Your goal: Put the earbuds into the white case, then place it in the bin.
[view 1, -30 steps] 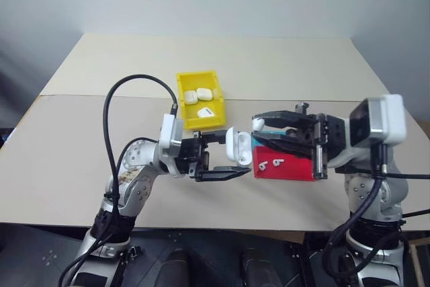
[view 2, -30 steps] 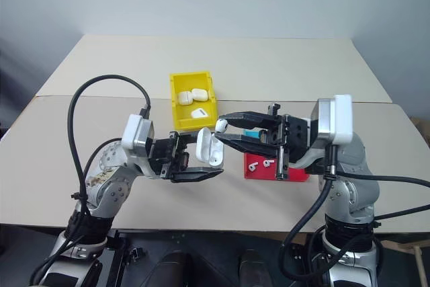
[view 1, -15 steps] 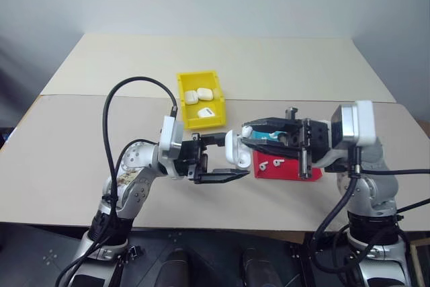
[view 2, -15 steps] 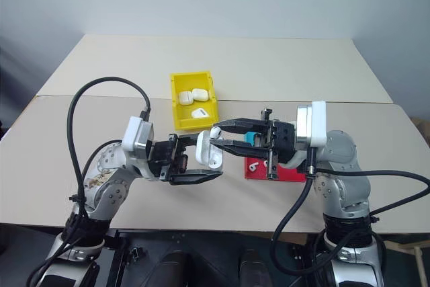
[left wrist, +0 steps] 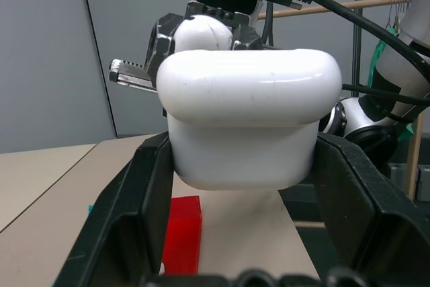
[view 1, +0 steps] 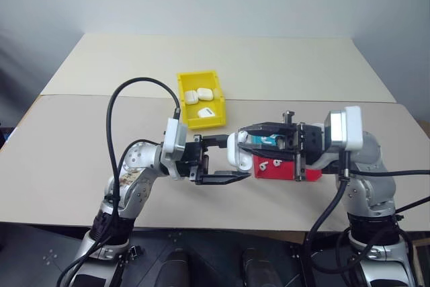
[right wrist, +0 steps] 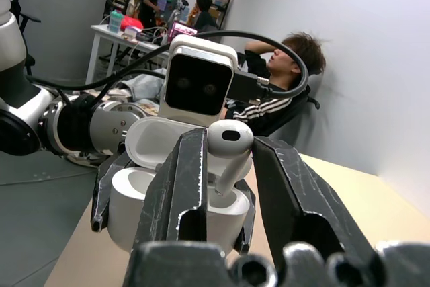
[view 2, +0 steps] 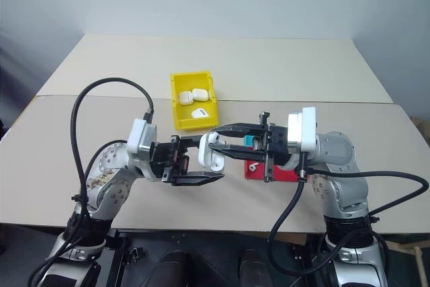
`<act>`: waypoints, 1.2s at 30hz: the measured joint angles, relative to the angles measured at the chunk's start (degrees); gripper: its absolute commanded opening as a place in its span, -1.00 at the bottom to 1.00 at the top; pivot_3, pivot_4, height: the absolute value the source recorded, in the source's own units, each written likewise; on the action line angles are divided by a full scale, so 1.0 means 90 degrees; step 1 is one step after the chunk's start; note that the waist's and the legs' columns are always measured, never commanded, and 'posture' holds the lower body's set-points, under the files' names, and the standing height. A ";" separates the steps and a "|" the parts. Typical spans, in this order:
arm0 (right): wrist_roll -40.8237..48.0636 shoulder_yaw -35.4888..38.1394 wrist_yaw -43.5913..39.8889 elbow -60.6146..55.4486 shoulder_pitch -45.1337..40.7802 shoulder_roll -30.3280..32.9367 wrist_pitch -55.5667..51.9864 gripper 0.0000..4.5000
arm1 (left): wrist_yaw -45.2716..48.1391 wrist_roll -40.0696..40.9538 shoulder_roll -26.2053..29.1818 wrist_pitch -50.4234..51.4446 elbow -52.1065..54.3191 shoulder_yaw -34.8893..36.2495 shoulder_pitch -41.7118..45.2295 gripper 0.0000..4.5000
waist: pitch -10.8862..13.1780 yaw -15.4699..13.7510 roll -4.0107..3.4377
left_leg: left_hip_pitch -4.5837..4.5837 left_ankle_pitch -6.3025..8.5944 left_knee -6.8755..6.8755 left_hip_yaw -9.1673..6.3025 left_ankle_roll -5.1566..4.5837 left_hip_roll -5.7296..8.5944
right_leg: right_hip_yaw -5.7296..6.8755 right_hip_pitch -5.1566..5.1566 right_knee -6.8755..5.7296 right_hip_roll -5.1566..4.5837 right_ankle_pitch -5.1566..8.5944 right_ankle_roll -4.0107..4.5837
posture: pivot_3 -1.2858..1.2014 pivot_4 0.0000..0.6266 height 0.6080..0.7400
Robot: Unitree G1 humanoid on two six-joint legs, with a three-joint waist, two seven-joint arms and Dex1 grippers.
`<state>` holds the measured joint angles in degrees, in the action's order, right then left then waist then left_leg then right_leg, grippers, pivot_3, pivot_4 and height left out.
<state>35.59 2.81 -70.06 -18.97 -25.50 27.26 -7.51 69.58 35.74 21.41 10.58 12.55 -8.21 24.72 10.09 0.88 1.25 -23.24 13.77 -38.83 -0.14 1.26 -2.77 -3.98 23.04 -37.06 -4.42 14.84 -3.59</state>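
Holding an open white case [view 1: 236, 150] in the left gripper [view 1: 225, 158] while the right gripper [view 1: 247, 138] sets an earbud [right wrist: 229, 144] into it.

Left jaws are clamped on the sides of the case, which hangs above the tabletop [view 1: 80, 139] just in front of the yellow bin [view 1: 200, 100], lid swung open. Right jaws are nearly closed, pinching the earbud by its head, the stem pointing down into the case's socket; whether it is fully seated cannot be told. Three more cases [view 1: 203, 93] lie in the bin. A red tray [view 1: 279, 168] sits on the tabletop to the right of the bin and nearer the robot, under the right gripper, with two earbuds [view 1: 267, 164] in it. Something blue [view 1: 270, 140] shows just behind the tray. People [right wrist: 285, 72] sit in the background of the right wrist view.
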 measured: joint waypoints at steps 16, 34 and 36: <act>-0.0052 -0.0031 -0.0123 0.0120 -0.0003 0.0167 0.0213 0.23 | 0.0075 -0.0188 -0.0099 -0.0046 -0.0103 0.0007 0.0032 0.23 | 0.0000 0.0002 0.0000 | 0.0000 0.0000 0.0000 0.0000 0.0000 0.0000 | 0.0000 0.0000 0.0001 0.0000 0.0000 0.0000 | 0.03 -0.52 1.00; -0.0045 0.0007 -0.0513 0.0495 -0.0189 0.0773 0.0213 0.23 | 0.0213 -0.0262 -0.0153 -0.0182 -0.0134 0.0023 0.0023 0.23 | 0.0000 0.0005 0.0000 | 0.0000 0.0000 0.0000 0.0001 0.0000 0.0000 | 0.0000 -0.0001 0.0002 0.0000 0.0000 0.0000 | 0.03 -0.52 1.00; -0.0051 0.0007 -0.0558 0.0596 -0.0291 0.0802 0.0215 0.23 | 0.0215 -0.0262 -0.0158 -0.0200 -0.0134 0.0025 0.0023 0.23 | 0.0000 0.0005 0.0000 | 0.0000 0.0000 0.0000 0.0001 0.0000 0.0000 | 0.0000 0.0000 0.0002 0.0000 0.0000 0.0000 | 0.03 -0.52 1.00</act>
<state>35.12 2.87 -75.09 -13.61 -28.12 34.48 -5.57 71.51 33.38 19.98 8.78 11.34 -7.99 24.92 10.10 0.93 1.25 -23.24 13.77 -38.83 -0.13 1.26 -2.77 -3.98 23.04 -37.03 -4.42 14.84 -3.59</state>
